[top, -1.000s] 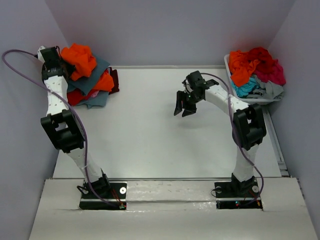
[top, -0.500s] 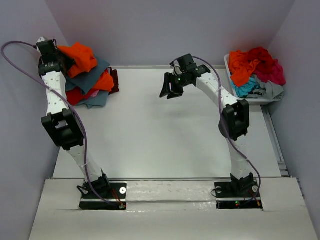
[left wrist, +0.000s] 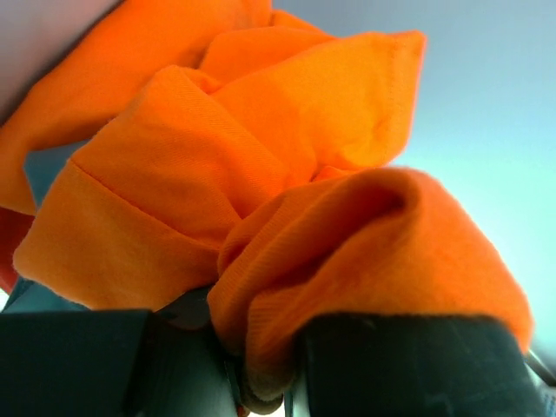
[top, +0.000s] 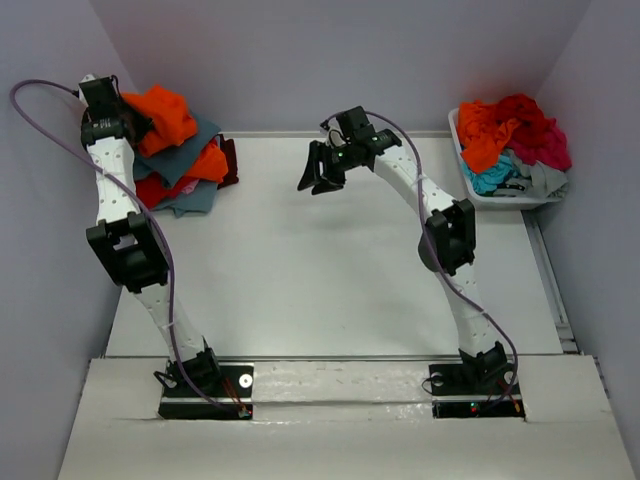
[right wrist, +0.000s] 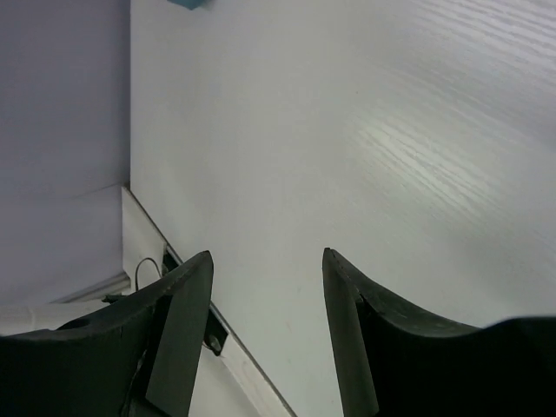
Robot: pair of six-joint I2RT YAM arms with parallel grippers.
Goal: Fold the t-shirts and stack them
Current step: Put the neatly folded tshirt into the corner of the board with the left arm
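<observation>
The bright orange t-shirt (top: 165,112) lies bunched on top of a pile of t-shirts (top: 190,172) in teal-grey, orange and red at the table's back left corner. My left gripper (top: 128,122) is shut on this orange shirt. In the left wrist view its cloth (left wrist: 261,174) fills the frame and a fold is pinched in my left gripper (left wrist: 261,365). My right gripper (top: 318,178) hangs open over the back middle of the table. In the right wrist view it (right wrist: 268,256) holds nothing, with bare tabletop (right wrist: 365,130) beyond.
A white bin (top: 505,201) at the back right holds a loose heap of shirts (top: 510,135) in orange, red, magenta, turquoise and grey. Grey walls close in the back and both sides. A dark red cloth (top: 230,160) sticks out beside the left pile.
My right arm has swung left and toward the back, with its jaws a little wider. The left gripper has stayed at the pile, still shut on the orange shirt.
</observation>
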